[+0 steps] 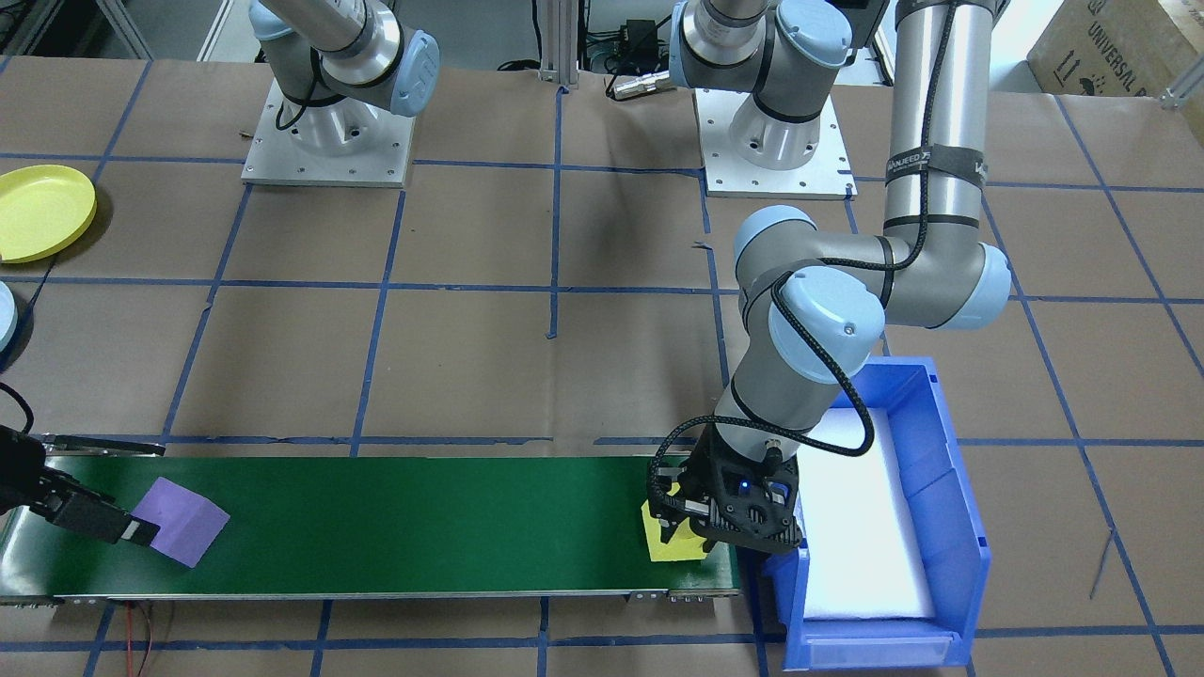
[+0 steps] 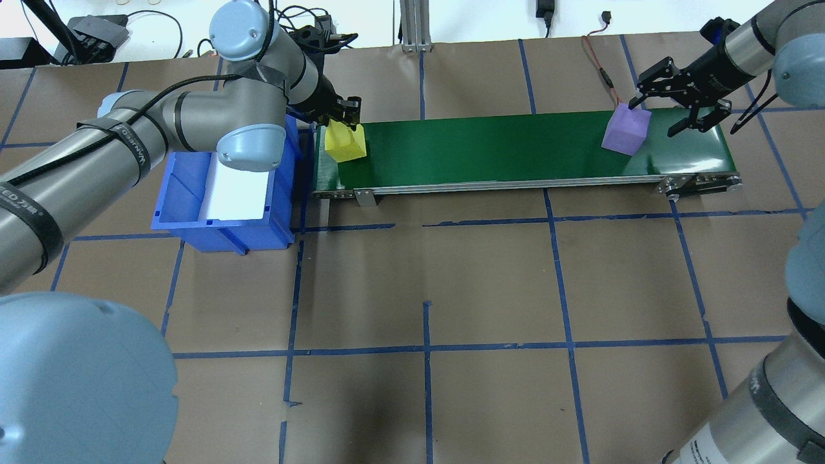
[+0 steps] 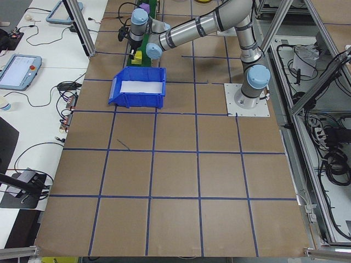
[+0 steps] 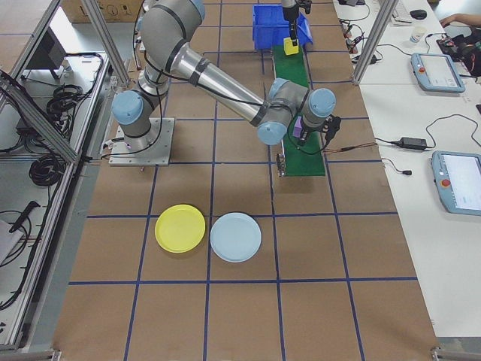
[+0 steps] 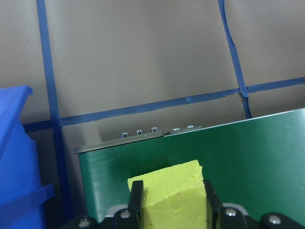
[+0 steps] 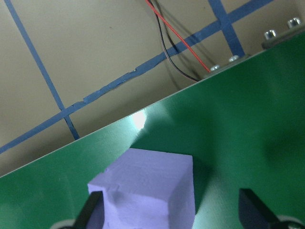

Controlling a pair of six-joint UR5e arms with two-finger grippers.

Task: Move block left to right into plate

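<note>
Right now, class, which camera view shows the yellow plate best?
The exterior right view: the whole yellow plate lies unobstructed on the table beside a pale blue plate. The front-facing view cuts it at the frame's edge. The exterior left view shows only a sliver of it. The overhead and both wrist views do not show it.

A robotics lab is shown: taped grid table [image 3: 175,181], aluminium framing [image 3: 307,33], teach pendants [image 4: 456,179], cabling.

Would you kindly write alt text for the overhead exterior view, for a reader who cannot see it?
The left gripper grips a yellow block at the left end of a green conveyor belt, beside a blue bin. At the right end, the right gripper is open at a purple block.
</note>
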